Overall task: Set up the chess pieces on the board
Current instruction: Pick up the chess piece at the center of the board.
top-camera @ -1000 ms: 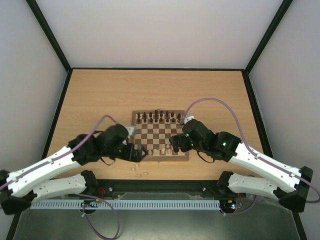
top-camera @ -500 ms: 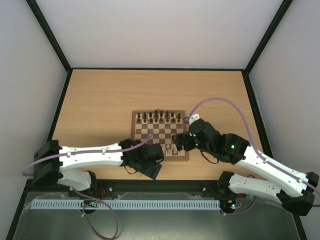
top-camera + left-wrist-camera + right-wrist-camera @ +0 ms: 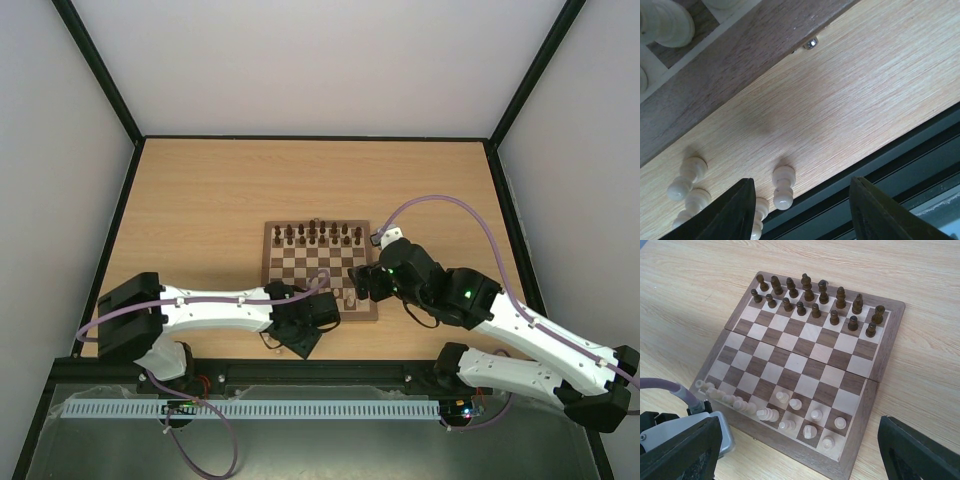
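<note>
Chess pieces (image 3: pixel 815 297) about half set: dark set ranked in two full rows along the far edge of the board (image 3: pixel 888 347). Pale set unfinished, some upright near the board's near right corner, others crowded along its near left edge. Leaves loose pale pawns (image 3: pixel 783 187) by the worktop's (image 3: pixel 865 100) near edge. Left gripper (image 3: pixel 802 186) half-spread astride one pawn, gripping nothing; right gripper (image 3: pixel 357 284) wide, empty.

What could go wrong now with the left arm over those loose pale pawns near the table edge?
The pale pawn between the open jaws of the left gripper stands upright close to the near edge of the table; a nudge could knock it off. A second pawn stands by one finger, so closing might catch or flick both.
</note>
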Available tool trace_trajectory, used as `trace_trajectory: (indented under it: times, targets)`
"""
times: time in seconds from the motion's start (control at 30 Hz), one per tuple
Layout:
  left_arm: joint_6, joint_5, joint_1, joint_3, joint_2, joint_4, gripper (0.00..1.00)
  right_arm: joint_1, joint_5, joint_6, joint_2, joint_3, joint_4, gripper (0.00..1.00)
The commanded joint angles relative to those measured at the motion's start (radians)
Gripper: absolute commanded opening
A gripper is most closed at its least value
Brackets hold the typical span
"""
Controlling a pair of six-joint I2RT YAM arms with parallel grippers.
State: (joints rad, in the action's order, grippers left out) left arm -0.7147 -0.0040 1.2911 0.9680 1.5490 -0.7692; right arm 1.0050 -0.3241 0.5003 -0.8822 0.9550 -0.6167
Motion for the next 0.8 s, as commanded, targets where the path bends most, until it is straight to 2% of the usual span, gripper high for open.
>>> trace_trajectory:
  times: [0.0,0.4,0.6,0.77]
  targets:
    - [0.016,0.009,0.003,-0.009,0.014,-0.002,0.52,-0.005,-0.02,-0.008,0.014,-0.001,-0.03,0.86]
    - [-0.019,0.01,0.004,-0.086,-0.003,0.023,0.47,-0.005,-0.011,-0.012,0.014,-0.014,-0.019,0.85]
    - [-0.022,0.012,0.004,-0.092,-0.001,0.033,0.34,-0.004,-0.006,-0.014,0.012,-0.015,-0.018,0.83]
    - [-0.023,0.018,0.004,-0.097,-0.001,0.033,0.29,-0.004,-0.01,-0.014,0.014,-0.019,-0.016,0.83]
